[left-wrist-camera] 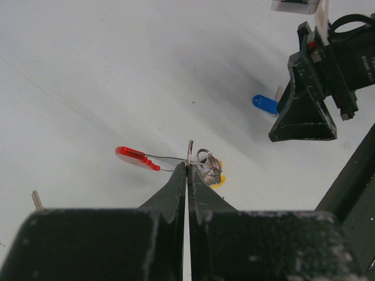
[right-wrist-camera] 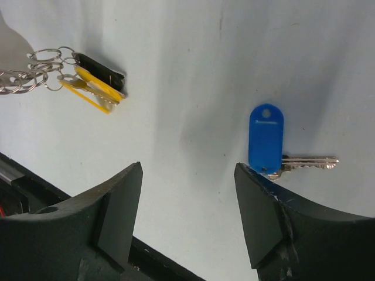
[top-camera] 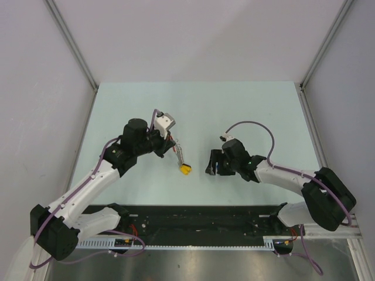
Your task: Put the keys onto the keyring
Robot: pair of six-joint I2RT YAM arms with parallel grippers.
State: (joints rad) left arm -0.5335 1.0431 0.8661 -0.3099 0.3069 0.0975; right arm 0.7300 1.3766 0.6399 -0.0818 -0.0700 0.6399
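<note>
My left gripper [left-wrist-camera: 188, 167] is shut on the keyring [left-wrist-camera: 206, 165], pinching a thin metal ring at its fingertips. A red tag [left-wrist-camera: 132, 157] sticks out to the left, and wire rings and a yellow piece hang to the right. From above, the bunch dangles from the left gripper [top-camera: 171, 146] down to a yellow tag [top-camera: 185, 169]. A blue-capped key [right-wrist-camera: 266, 138] lies flat on the table, touching the outer tip of one finger of my open right gripper [right-wrist-camera: 188, 170], outside the gap. Nothing is between those fingers. The yellow and black tags [right-wrist-camera: 94, 85] hang at upper left.
A silver key blade [left-wrist-camera: 36, 200] pokes into the left wrist view's left edge, its head hidden. The right gripper [left-wrist-camera: 304, 111] stands close beside the blue key [left-wrist-camera: 265, 103]. A black rail [top-camera: 193, 219] runs along the near table edge. Walls enclose the pale green table [top-camera: 193, 105].
</note>
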